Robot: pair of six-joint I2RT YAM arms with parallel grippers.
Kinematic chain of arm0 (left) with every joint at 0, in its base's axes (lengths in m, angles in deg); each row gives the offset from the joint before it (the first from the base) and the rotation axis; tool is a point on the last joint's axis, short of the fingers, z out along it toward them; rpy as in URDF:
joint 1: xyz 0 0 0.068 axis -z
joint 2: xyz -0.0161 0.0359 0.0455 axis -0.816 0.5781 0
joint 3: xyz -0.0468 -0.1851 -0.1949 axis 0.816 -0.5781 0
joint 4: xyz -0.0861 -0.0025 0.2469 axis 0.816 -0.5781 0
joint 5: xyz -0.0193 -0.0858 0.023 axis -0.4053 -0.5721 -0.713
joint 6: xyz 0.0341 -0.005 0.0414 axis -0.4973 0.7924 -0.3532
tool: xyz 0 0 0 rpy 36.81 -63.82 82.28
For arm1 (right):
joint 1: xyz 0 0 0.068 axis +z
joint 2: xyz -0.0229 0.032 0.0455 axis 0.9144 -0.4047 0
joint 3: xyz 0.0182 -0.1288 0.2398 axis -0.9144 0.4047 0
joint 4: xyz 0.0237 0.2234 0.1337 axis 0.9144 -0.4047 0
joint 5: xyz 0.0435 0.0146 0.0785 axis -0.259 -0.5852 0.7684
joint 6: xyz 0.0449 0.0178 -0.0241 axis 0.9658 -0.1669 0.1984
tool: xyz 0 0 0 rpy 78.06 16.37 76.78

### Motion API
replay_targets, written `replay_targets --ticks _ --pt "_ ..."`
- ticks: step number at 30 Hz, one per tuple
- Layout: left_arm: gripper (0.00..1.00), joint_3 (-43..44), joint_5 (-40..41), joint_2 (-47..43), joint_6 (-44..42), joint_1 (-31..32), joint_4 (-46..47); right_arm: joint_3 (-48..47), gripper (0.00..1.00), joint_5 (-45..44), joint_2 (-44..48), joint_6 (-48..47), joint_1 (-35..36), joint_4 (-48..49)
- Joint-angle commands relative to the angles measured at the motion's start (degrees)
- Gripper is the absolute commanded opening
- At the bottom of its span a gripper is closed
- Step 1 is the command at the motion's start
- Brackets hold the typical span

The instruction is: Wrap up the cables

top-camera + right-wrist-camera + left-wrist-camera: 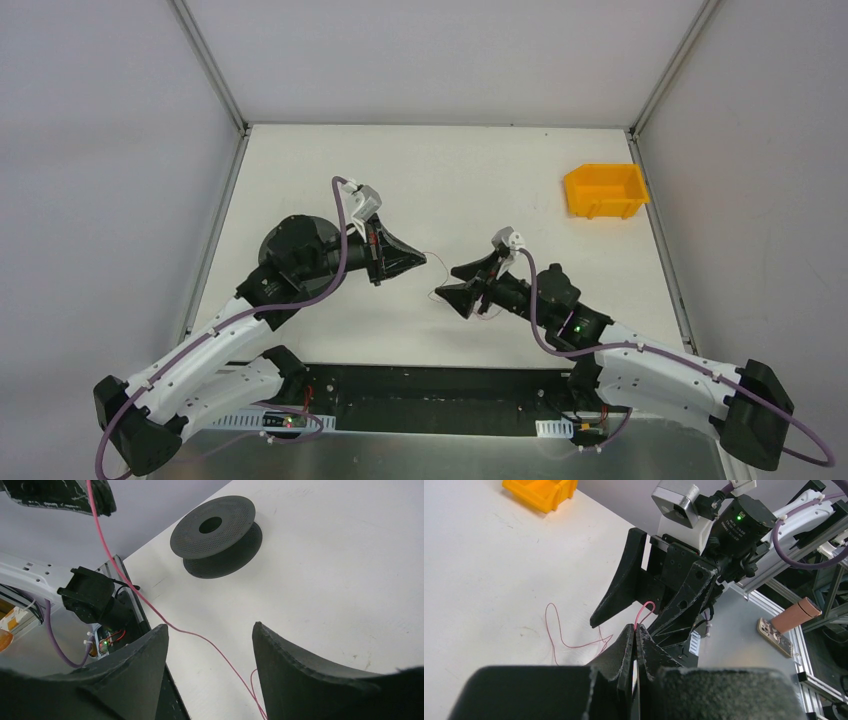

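L gripper [635,630] is clamped on the thin red cable [200,636] mid-table, prob. to lift one end taut, slack trailing toward the near edge, while R gripper [210,630], jaws apart, faces it, likely to take the slack; spool [215,535] sits nr the left edge.

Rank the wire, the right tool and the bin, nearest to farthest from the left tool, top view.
1. wire: pinched in the left tool itself.
2. right tool: close on its right, open.
3. bin: at the far right.
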Motion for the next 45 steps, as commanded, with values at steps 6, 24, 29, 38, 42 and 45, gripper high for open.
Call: replay_targets --ticks 6,24,29,38,42,45 --pt "0.00 -2.2 2.5 -2.4 3.3 0.5 5.2 -3.5 0.30 -0.5 -3.1 -0.6 0.0 8.6" --pt "0.00 -9.0 7.2 -4.3 -0.6 0.5 -0.5 -12.1 0.00 3.3 1.1 2.1 -3.5 -11.5" --pt "0.04 -8.0 7.6 -5.6 -0.5 0.5 -3.9 -13.5 0.00 6.5 2.3 -0.1 -4.1 -21.0" --pt "0.64 -4.3 6.7 -11.5 -5.5 0.5 -15.8 -22.5 0.00 13.6 0.5 -3.6 -6.0 -38.5" --pt "0.77 -0.5 4.9 -11.8 -11.5 0.5 -21.3 -24.9 0.00 18.3 -1.8 -4.1 -6.0 -40.6" --pt "0.76 3.5 3.7 -8.1 -13.4 0.5 -24.1 -25.8 0.00 19.6 -2.8 -3.8 -6.0 -40.9"
